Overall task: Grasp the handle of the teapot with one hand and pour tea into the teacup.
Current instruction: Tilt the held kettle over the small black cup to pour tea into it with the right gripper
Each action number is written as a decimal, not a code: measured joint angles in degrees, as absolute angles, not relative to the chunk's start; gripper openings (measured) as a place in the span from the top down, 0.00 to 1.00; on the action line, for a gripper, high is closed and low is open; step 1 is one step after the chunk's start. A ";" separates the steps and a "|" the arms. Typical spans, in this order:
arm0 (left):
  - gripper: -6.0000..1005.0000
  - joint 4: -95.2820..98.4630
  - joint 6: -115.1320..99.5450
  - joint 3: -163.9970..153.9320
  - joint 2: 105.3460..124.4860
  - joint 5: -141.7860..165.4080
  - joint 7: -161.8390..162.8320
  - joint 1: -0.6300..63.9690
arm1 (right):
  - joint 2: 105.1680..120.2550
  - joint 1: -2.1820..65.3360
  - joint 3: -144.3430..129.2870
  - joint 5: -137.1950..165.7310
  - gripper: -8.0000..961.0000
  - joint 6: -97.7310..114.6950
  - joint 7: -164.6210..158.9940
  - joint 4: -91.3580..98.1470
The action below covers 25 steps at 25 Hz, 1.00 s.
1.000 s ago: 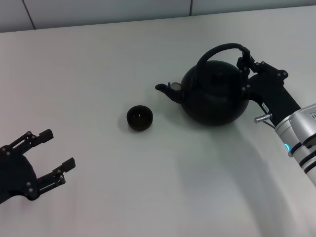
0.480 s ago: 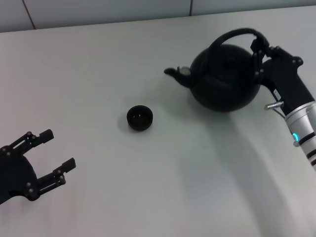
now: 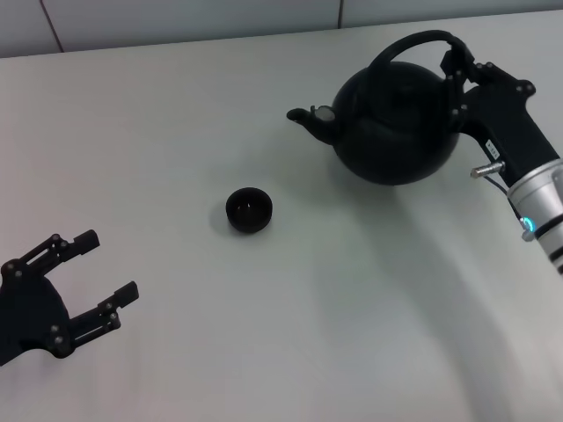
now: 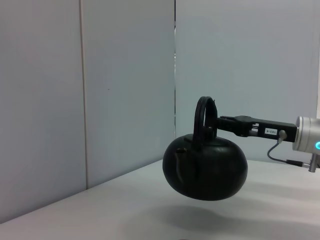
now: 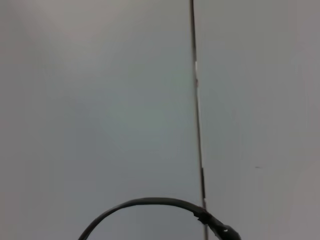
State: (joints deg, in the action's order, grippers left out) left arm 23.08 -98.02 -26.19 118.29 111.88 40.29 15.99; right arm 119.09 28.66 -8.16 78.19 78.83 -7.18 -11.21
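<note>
Head view, w/ both wrist views. Right gripper (image 3: 455,77) has its jaws clamped on the handle (image 3: 413,41) at the sleeved side of the hoop, near where it meets the teapot (image 3: 396,123). Over the last second the teapot has gone from resting on the bench (image 3: 264,334) to hanging clear of it: the left wrist view shows the pot (image 4: 205,167) airborne, a soft shadow on the surface below and a visible gap between. It sits higher and farther from the robot than 1 s ago; vs. 0.5 s ago it has drifted slightly toward the robot's left. Spout (image 3: 308,119) points to the robot's left, body roughly level, no pour tilt yet. Right wrist view shows only the arc of the hoop (image 5: 145,202) against the wall.

Teacup (image 3: 249,210) stands upright on the bench, unmoved, well apart from the spout and nearer the robot. Left gripper (image 3: 84,286) is parked low at the robot's near left, jaws spread wide, holding nothing.

Reading: grasp and lift look complete; transport is the step in hand. Spout must next come over the teacup before any tilt. Risk: an off-centre grip on the hoop may let the pot swing.
</note>
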 joint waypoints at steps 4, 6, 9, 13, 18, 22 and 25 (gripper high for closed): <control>0.20 22.52 -98.11 -26.19 118.37 111.79 40.07 16.23 | 118.98 30.19 -8.18 84.66 0.90 75.36 -16.78 -4.80; 0.20 22.22 -98.32 -26.19 118.37 111.63 39.95 16.40 | 118.79 31.87 -8.18 90.21 0.90 73.06 -24.48 0.81; 0.20 22.17 -98.37 -26.19 118.38 111.40 39.93 16.42 | 118.62 33.11 -8.18 94.07 0.90 72.34 -29.51 4.03; 0.20 21.86 -98.44 -26.19 118.37 111.00 39.63 16.42 | 118.41 36.20 -9.86 100.26 0.90 71.58 -39.69 10.18; 0.20 21.54 -98.54 -26.19 118.35 110.46 39.12 16.46 | 118.79 38.36 -15.90 101.51 0.90 69.43 -44.04 14.76; 0.20 21.51 -98.60 -26.19 118.35 110.39 38.86 16.45 | 118.81 38.91 -17.21 101.58 0.90 68.60 -43.74 15.45; 0.20 21.44 -98.62 -26.19 118.36 110.33 38.49 16.45 | 118.81 38.97 -18.69 101.57 0.90 68.57 -42.61 16.71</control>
